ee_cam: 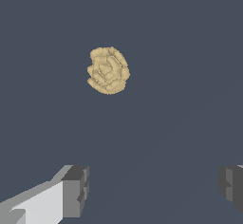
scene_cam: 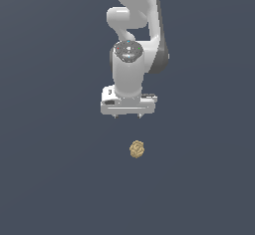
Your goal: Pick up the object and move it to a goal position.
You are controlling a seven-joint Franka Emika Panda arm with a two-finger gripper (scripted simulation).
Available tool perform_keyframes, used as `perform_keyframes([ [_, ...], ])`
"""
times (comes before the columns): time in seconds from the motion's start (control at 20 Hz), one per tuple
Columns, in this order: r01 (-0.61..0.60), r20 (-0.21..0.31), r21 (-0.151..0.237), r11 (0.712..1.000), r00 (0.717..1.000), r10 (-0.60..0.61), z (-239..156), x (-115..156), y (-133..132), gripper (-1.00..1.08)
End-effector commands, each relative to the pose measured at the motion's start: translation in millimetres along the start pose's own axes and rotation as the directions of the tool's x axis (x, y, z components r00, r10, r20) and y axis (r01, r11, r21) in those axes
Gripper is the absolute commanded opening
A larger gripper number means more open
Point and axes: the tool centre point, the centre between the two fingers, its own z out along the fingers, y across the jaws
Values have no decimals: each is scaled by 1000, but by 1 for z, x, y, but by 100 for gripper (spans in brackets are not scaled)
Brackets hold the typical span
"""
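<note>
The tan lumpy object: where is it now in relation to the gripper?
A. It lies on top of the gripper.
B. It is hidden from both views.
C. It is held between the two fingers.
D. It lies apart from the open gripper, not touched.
D. The tan lumpy object lies alone on the dark surface, and the gripper has its fingers spread wide with nothing between them.

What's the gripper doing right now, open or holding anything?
Gripper: open and empty, jaws spread wide; the tan lumpy object lies apart from it, ungrasped.
</note>
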Motion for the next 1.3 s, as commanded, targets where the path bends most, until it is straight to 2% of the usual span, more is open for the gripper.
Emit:
perform_keyframes([
  [0.0,0,0,0,1000,1000,0,0,0,0,100],
  [0.85,-4,-22,5,1000,1000,4,-4,7,-9,100],
  [1.25,-64,-21,8,998,998,65,2,17,-12,100],
])
